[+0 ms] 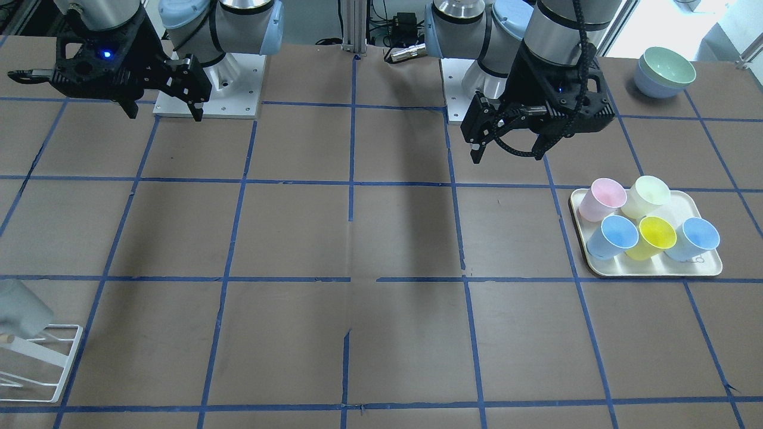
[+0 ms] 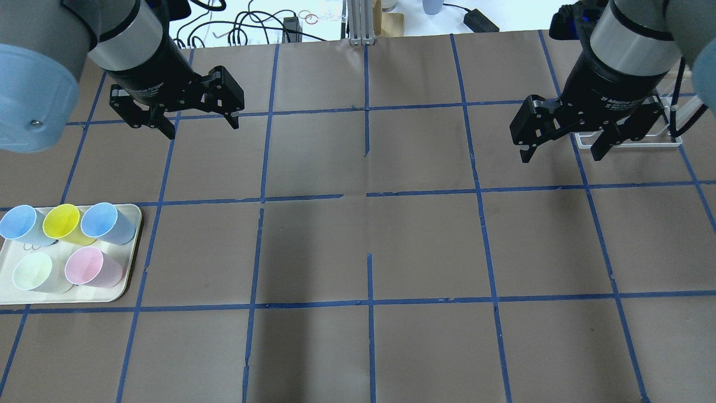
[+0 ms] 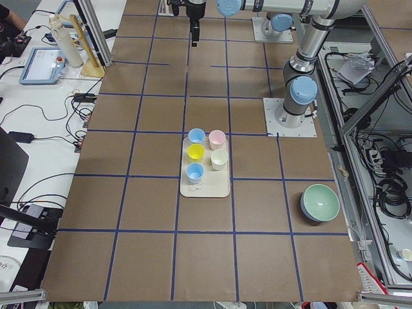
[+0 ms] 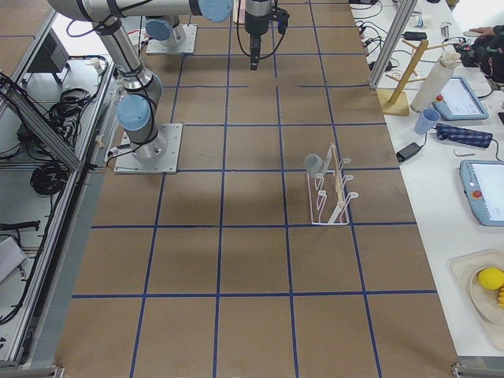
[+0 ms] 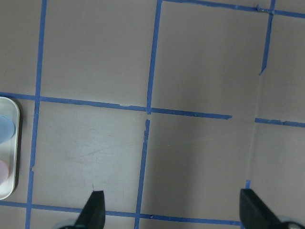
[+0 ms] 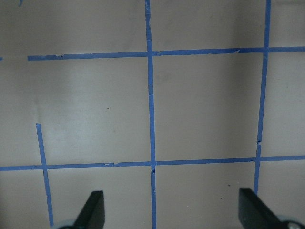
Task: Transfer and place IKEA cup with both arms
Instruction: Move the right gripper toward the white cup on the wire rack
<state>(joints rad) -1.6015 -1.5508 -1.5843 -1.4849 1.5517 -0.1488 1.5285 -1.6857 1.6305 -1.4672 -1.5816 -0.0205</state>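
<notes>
The pale grey IKEA cup (image 1: 19,310) hangs tilted on a white wire rack (image 1: 56,357) at the table's right end; it also shows in the exterior right view (image 4: 313,163). In the overhead view my right arm hides it. My left gripper (image 2: 201,127) is open and empty above bare table, well away from the cup; it also shows in the front-facing view (image 1: 506,156). My right gripper (image 2: 559,158) is open and empty, hovering well away from the rack (image 2: 632,143); it also shows in the front-facing view (image 1: 165,116). Both wrist views show open fingertips (image 5: 95,202) (image 6: 95,200) over taped table.
A cream tray (image 2: 126,285) at the left end holds blue, yellow, pink and pale-green cups (image 2: 61,219); its edge shows in the left wrist view (image 5: 9,143). Stacked green and blue bowls (image 1: 664,71) stand near the left arm's base. Blue tape lines grid the brown table.
</notes>
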